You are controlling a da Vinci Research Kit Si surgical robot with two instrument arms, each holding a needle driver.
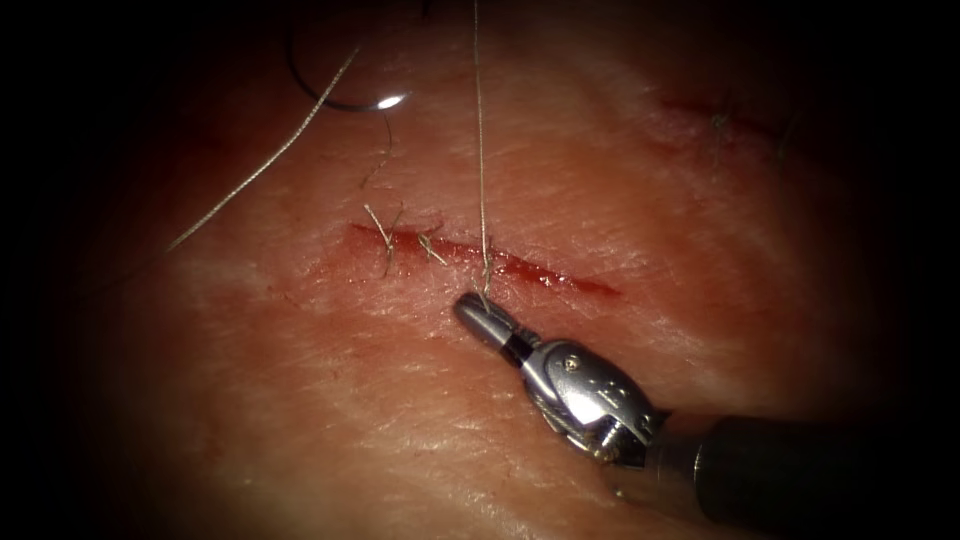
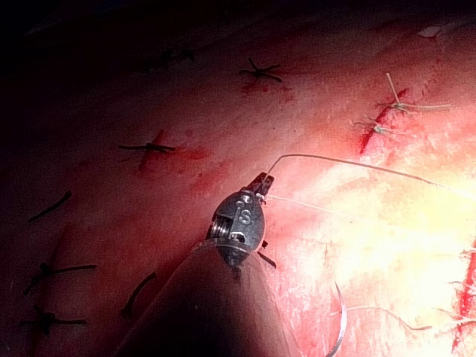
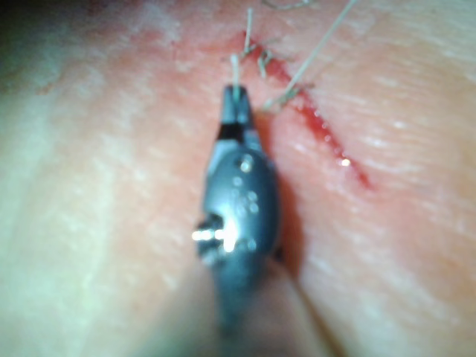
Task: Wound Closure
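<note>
Where the right pincer meets the tissue, its jaws are closed on the short end of the thread, just on the near side of the cut. From the knot beside its tip the long strand rises straight away from it, across the cut and toward the far edge of the endoscope view. The cut's long axis lies crosswise to that strand, stretching to both sides of the tip.

The left pincer, seen in its own wrist view, is closed on the thread too, well away from the cut. Far beyond the right pincer and off to its left, the needle lies free on the tissue, held by neither tool, a slack strand passing beside it. Two tied stitches stand on the cut, left of the tip. Bare tissue lies open all round the right pincer.
</note>
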